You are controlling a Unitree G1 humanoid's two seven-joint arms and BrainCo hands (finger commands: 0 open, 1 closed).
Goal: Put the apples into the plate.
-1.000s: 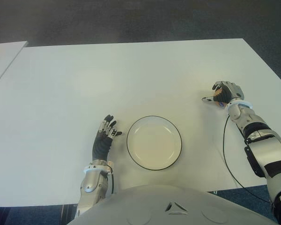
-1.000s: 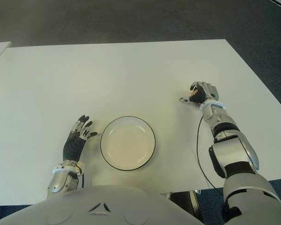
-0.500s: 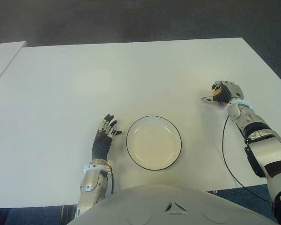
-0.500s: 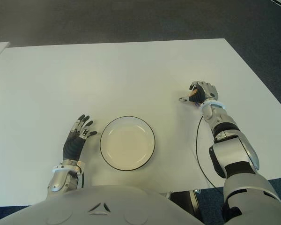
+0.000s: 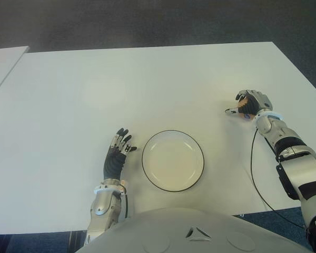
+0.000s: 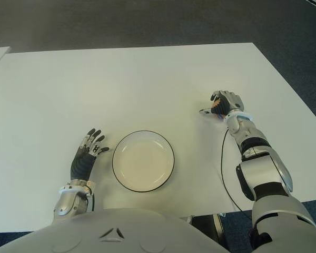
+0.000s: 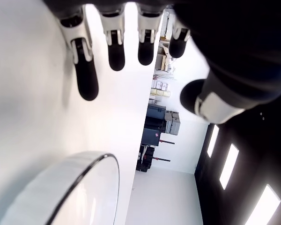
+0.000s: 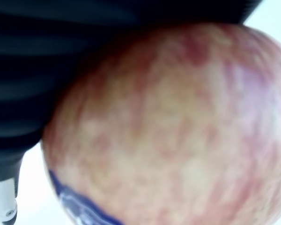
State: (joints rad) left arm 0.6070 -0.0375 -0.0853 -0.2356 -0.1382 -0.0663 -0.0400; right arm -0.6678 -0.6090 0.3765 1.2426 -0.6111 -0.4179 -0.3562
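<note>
Inside right hand (image 5: 251, 103): apple (image 8: 168, 126), mostly hidden.

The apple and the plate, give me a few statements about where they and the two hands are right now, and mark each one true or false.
1. The right hand is closed around an apple. True.
2. The plate already holds an apple. False: nothing lies in it.
3. The left hand grips the plate's rim. False: it shows just left of the plate, fingers spread, holding nothing.
4. The right hand is off to the plate's right and farther from the robot, over the white table. True.
5. A second apple lies on the table beside the left hand. False: the only apple visible is in the right hand.
</note>
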